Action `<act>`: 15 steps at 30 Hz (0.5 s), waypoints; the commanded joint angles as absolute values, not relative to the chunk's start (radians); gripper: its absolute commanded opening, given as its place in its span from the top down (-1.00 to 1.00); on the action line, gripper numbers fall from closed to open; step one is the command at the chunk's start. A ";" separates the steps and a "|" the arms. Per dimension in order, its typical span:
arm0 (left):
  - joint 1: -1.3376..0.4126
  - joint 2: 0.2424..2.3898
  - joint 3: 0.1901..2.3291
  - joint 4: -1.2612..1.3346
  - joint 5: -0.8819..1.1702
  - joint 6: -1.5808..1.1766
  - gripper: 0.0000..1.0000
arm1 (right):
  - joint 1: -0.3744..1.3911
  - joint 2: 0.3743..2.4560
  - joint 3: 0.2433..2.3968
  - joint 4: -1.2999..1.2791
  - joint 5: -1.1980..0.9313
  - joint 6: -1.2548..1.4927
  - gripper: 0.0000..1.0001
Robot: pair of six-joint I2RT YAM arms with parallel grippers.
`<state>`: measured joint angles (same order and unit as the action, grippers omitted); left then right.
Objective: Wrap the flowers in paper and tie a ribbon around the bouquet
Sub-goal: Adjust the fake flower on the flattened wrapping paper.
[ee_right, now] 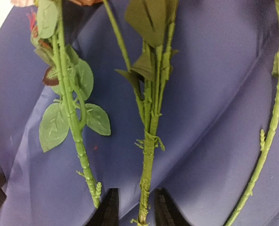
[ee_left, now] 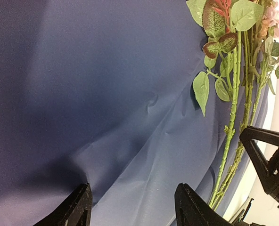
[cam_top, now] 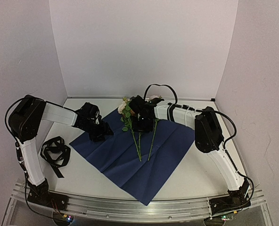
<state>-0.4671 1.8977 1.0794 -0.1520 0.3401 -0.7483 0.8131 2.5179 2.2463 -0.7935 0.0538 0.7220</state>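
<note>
Operator: Top view, report the layout.
Technician: The paper (cam_top: 125, 165) lies flat on the table (cam_top: 196, 175), navy face up, 1 corner toward the arm bases. The flowers (cam_top: 126, 114) lie on it, heads toward the back wall and stems toward the near edge. The ribbon (cam_top: 54, 153) lies in a loose heap on the table, left of the paper and apart from it. The left gripper (cam_top: 101, 134) is over the paper's left corner. The right gripper (cam_top: 142, 127) is over the upper stems.
Operator: Left wrist view?
Technician: The left gripper (ee_left: 130, 209) is wide open, with nothing between its fingers (ee_left: 76, 209), close above creased paper (ee_left: 106, 94). The flowers (ee_left: 232, 110) lie off to one side, with the right gripper (ee_left: 271, 165) beyond them.
Operator: Right wrist view?
Technician: 3 stems run across the paper (ee_right: 215, 117). The right gripper (ee_right: 135, 212) is slightly open and straddles the middle stem of the flowers (ee_right: 149, 141). 1 of its fingers (ee_right: 109, 212) stands clear of that stem, so nothing is clamped
</note>
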 commanded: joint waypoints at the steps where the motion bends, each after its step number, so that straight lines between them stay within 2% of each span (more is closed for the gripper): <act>1: -0.465 1.916 1.111 -0.161 0.351 -0.731 -0.25 | 0.817 2.432 2.259 -0.785 0.073 0.704 0.23; 6: -0.465 1.913 1.108 -0.161 0.350 -0.729 -0.24 | 0.808 2.347 2.184 -0.790 0.134 0.707 0.16; 15: -0.465 1.915 1.107 -0.155 0.353 -0.730 -0.25 | 0.779 2.279 1.984 -0.789 0.138 0.770 0.25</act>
